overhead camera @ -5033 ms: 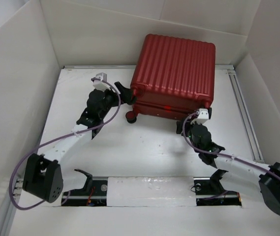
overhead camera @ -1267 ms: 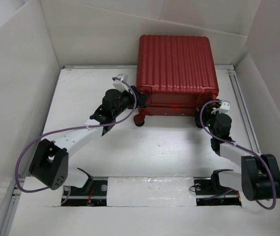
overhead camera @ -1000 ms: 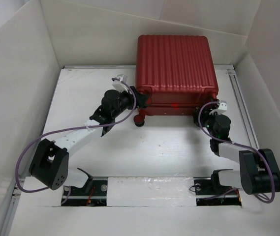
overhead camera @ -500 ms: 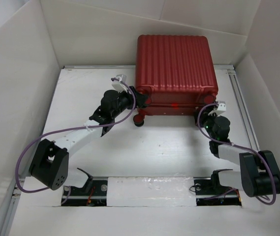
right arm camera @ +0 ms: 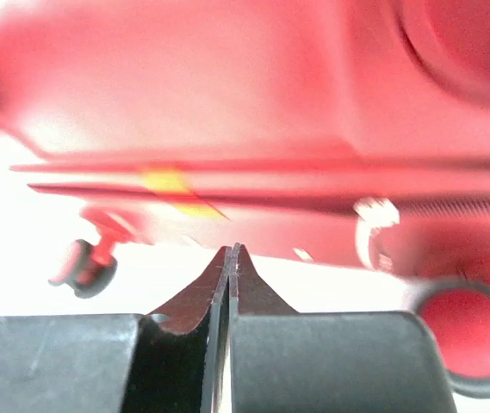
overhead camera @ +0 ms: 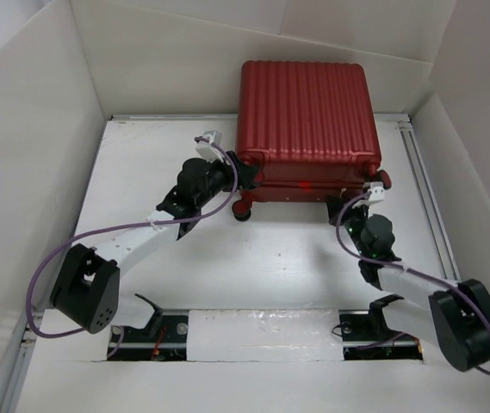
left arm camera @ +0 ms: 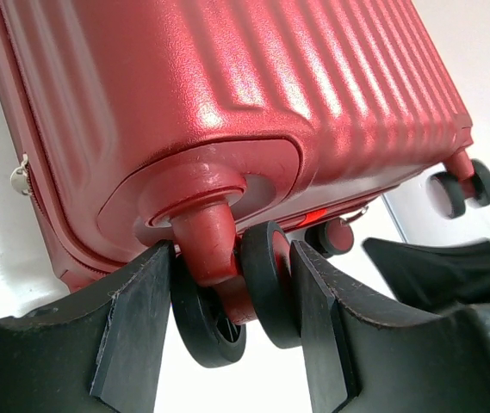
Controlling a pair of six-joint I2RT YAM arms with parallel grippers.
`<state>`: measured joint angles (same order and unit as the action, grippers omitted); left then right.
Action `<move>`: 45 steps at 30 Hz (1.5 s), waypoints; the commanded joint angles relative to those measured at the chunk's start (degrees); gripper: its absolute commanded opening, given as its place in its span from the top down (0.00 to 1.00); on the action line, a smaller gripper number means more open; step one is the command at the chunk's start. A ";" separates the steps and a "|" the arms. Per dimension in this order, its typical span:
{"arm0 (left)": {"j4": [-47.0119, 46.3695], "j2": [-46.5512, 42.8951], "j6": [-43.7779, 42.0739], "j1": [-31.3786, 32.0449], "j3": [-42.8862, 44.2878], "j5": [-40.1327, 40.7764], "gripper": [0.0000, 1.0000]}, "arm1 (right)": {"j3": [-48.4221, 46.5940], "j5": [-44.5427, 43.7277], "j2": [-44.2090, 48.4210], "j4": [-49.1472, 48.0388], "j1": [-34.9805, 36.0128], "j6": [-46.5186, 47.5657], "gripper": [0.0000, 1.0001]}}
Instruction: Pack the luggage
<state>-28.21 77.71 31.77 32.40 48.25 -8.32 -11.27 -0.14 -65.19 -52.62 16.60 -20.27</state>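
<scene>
Top external view: since half a second ago the right gripper (right arm camera: 229, 251) has drawn back a little from the luggage's (overhead camera: 305, 112) near right corner and swung left along its near face. Its jaws, part open a second ago, now meet tip to tip on nothing. The luggage has not moved in that time. It lies closed at the far middle of the white worktop (overhead camera: 270, 258), ribbed shell up, wheels toward the arms. The left gripper (left arm camera: 232, 258) is as before, jaws clamped either side of the caster (left arm camera: 206, 241) at the near left corner. A small yellow-orange mark (right arm camera: 171, 182) on the shell's edge is too blurred to read. White panels (overhead camera: 21, 129) wall the worktop on three sides.
</scene>
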 commanded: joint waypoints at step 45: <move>-0.62 -6.17 -3.38 2.05 -0.96 -5.92 1.00 | -15.54 -23.94 -9.08 8.07 3.00 7.09 1.00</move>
<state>-27.16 76.55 31.05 32.84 47.97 -7.70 -25.02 -25.67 -74.08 -34.85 20.47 -12.91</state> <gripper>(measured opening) 0.482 0.017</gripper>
